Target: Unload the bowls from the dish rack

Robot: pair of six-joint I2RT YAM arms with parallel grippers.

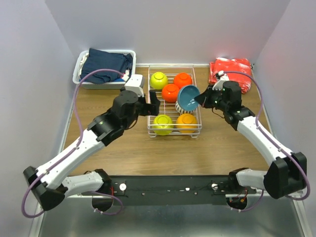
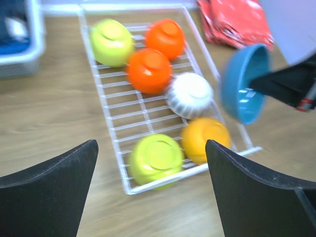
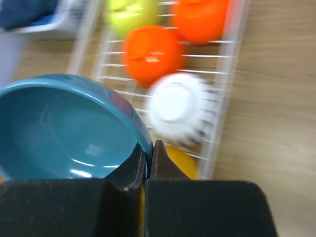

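Right wrist view: pinching the thin rim of the blue bowl (image 3: 64, 128) with the right gripper (image 3: 149, 158) closed down on it, holding it tilted on edge at the right side of the dish rack (image 2: 112, 114), near the white striped bowl (image 2: 189, 95). Gaping fully wide and gripping nothing (left gripper (image 2: 151, 148)), hovering off the rack's left side, looking down on the other bowls (image 2: 148, 70) lying upside down inside the rack: two yellow-green, two red-orange, one orange.

White bin (image 1: 101, 85) (blue cloth (image 1: 106, 64)) — red cloth (image 1: 230, 66).
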